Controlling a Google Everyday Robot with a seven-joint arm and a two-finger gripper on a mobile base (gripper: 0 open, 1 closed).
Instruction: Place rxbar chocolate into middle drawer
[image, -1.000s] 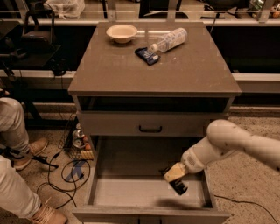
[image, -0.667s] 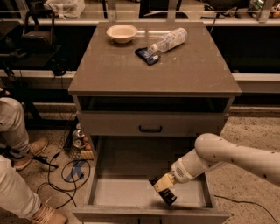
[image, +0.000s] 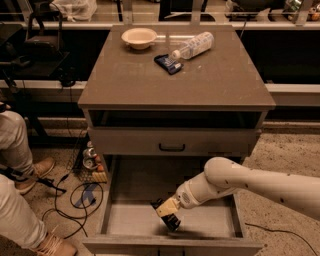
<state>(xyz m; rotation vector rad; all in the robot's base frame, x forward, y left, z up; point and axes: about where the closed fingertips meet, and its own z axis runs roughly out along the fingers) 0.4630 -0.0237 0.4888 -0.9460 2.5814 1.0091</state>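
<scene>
Pincer: the pincer (image: 169, 214) hangs low inside the open drawer, at the tip of a white arm reaching in from the picture's right. It is pinching the bar.
Rxbar chocolate: the rxbar chocolate (image: 173, 223) is a dark bar sticking down out of the pincer's tip. Its long axis is tilted, with the lower end toward the drawer front.
Middle drawer: the middle drawer (image: 125, 220) is pulled out, its pale floor directly beneath the pincer.
Key relation: the bar's lower end is at or just above the floor – I cannot tell if they touch. Release looks close.
Change: the pincer and bar have slid from nearer the right wall toward the drawer's middle – and lower.
Table: the table (image: 210, 85), above and beyond the pincer, carries a bowl (image: 139, 36), bottle (image: 194, 46) and blue-wrapped bar (image: 168, 63).
</scene>
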